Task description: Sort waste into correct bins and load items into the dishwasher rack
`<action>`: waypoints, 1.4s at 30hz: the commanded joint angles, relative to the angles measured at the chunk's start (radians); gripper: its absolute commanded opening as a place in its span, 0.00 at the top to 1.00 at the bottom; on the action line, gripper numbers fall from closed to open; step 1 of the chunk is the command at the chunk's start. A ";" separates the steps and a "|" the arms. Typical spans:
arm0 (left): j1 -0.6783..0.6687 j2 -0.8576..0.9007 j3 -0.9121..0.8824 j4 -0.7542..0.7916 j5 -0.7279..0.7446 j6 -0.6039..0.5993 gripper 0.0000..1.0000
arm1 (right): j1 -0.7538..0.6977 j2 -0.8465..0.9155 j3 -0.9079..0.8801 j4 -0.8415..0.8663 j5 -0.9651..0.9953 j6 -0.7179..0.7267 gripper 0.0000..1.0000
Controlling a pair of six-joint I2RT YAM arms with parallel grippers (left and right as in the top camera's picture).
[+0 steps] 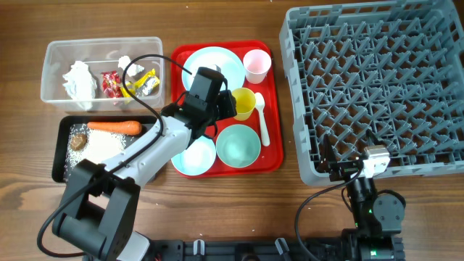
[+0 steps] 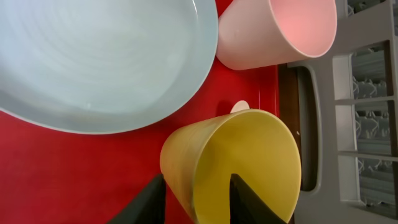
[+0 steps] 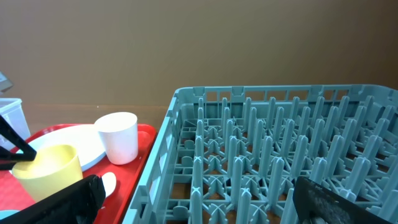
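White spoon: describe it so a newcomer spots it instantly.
Find the red tray left of the grey rack. Along its right edge, beside the yellow cup, lies the spoon: the only slim, long-handled white piece among round dishes.

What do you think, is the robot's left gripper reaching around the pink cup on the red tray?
Not the pink one. The left wrist view shows the left gripper straddling the wall of the yellow cup on the red tray. The pink cup stands apart from it, untouched.
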 commanded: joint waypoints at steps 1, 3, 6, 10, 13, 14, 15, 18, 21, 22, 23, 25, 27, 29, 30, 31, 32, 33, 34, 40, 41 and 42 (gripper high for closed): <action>-0.002 0.013 0.013 -0.007 -0.018 0.006 0.71 | -0.002 -0.002 -0.001 0.005 -0.016 -0.009 0.00; -0.002 0.013 0.013 -0.008 -0.018 0.007 0.71 | -0.002 -0.002 -0.001 0.005 -0.016 -0.009 0.00; -0.002 0.014 0.013 -0.010 -0.018 0.006 0.71 | -0.002 -0.002 -0.001 0.005 -0.016 -0.009 0.00; -0.002 0.026 0.013 -0.011 -0.018 0.006 0.70 | -0.002 -0.002 -0.001 0.005 -0.016 -0.009 0.01; -0.002 0.047 0.013 -0.010 -0.018 0.006 0.70 | -0.002 -0.002 -0.001 0.005 -0.016 -0.009 0.00; -0.002 0.053 0.013 -0.010 -0.018 0.006 0.70 | -0.002 -0.002 -0.001 0.005 -0.016 -0.009 0.00; -0.002 0.056 0.013 -0.010 -0.018 0.006 0.70 | -0.002 -0.002 -0.001 0.005 -0.016 -0.009 0.00; -0.002 0.056 0.013 0.005 -0.018 0.006 0.81 | -0.002 -0.002 -0.001 0.005 -0.016 -0.009 0.00; -0.002 0.056 0.013 0.009 -0.018 0.006 0.89 | -0.002 -0.002 -0.001 0.005 -0.016 -0.009 0.00; -0.002 0.056 0.013 0.009 -0.018 0.006 0.92 | -0.002 -0.002 -0.001 0.005 -0.016 -0.009 0.00; 0.000 0.055 0.015 0.008 -0.018 0.007 0.96 | -0.002 -0.002 -0.001 0.005 -0.016 -0.009 0.00; 0.010 0.040 0.016 0.001 -0.018 0.007 0.96 | -0.002 -0.002 -0.001 0.005 -0.016 -0.009 0.00; 0.038 -0.011 0.016 -0.003 -0.009 0.007 0.96 | -0.002 -0.002 -0.001 0.005 -0.016 -0.009 0.00; 0.072 -0.071 0.016 -0.011 0.020 0.007 0.96 | -0.002 -0.002 -0.001 0.005 -0.016 -0.009 0.00; 0.095 -0.107 0.016 -0.018 0.048 0.007 0.96 | -0.002 -0.002 -0.001 0.005 -0.016 -0.009 0.00; 0.117 -0.136 0.016 -0.026 0.076 0.010 0.96 | -0.002 -0.002 -0.001 0.005 -0.016 -0.009 0.00; 0.140 -0.164 0.016 -0.038 0.107 0.011 0.96 | -0.002 -0.002 -0.001 0.005 -0.016 -0.009 0.00; 0.179 -0.204 0.016 -0.060 0.158 0.011 0.96 | -0.002 -0.002 -0.001 0.005 -0.016 -0.009 0.00; 0.220 -0.241 0.016 -0.082 0.219 0.011 0.96 | -0.002 -0.002 -0.001 0.005 -0.016 -0.009 0.00; 0.491 -0.359 0.016 -0.095 0.819 0.024 0.96 | -0.002 -0.002 -0.001 0.005 -0.016 -0.009 0.00; 0.517 -0.359 0.016 -0.093 0.876 0.001 0.96 | -0.002 -0.002 -0.001 0.005 -0.016 -0.009 0.00; 0.546 -0.357 0.016 -0.095 0.945 -0.037 0.96 | -0.002 -0.002 -0.001 0.005 -0.016 -0.009 0.00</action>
